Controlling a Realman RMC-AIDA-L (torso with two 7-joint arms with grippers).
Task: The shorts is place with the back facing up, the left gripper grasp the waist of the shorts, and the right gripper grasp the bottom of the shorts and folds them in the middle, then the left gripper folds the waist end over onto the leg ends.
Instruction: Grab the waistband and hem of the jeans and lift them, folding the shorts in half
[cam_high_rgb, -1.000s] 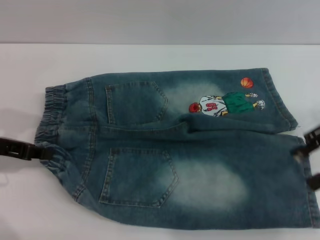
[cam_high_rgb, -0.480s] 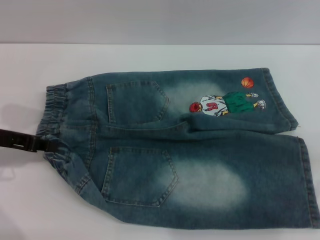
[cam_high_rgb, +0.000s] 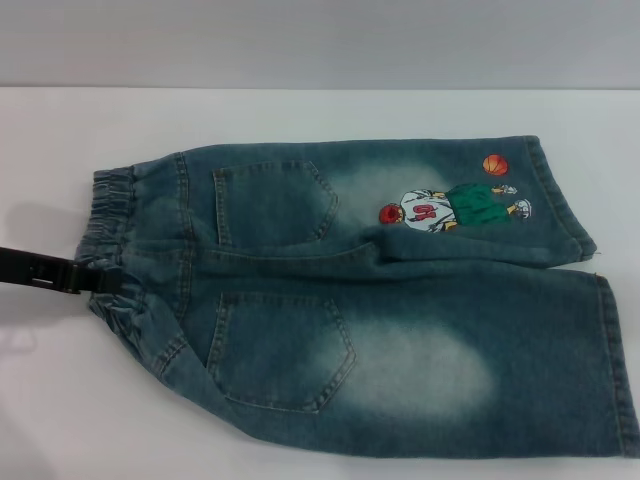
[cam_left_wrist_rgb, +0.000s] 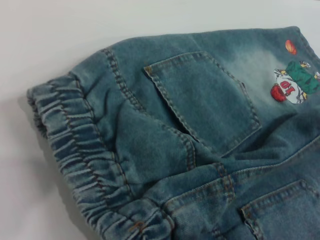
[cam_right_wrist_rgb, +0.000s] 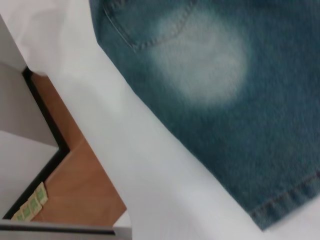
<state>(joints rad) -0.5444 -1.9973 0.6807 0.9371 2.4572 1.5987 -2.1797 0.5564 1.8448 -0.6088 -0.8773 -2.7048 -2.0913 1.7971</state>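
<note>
The shorts (cam_high_rgb: 380, 300) lie flat on the white table (cam_high_rgb: 300, 120) with the back side up, so both patch pockets are visible. I take the shorts as my landmark. The waist (cam_high_rgb: 110, 250), a ruffled elastic band, forms their left end, and the leg ends (cam_high_rgb: 600, 300) form their right end. The cartoon player print (cam_high_rgb: 450, 208) and the small orange ball (cam_high_rgb: 494, 165) sit on the far leg, close to its hem.

The left gripper (cam_high_rgb: 95, 278) reaches in from the left edge of the head view and meets the waist at about the middle of the band. Its black fingers seem pressed together on a bit of the ruffled cloth, though the tips are hidden among the folds, so I am not fully sure of the pinch. Just beside that place the band is bunched and a little crooked.

The left wrist view shows the waist and the far pocket (cam_left_wrist_rgb: 205, 100) from near. The right wrist view shows a pale bleached patch (cam_right_wrist_rgb: 205, 55) of the near leg and its stitched hem, with the table edge and a brown floor (cam_right_wrist_rgb: 85, 185) beyond it.

The right gripper does not appear in any view, so I cannot tell the state of its fingers.
</note>
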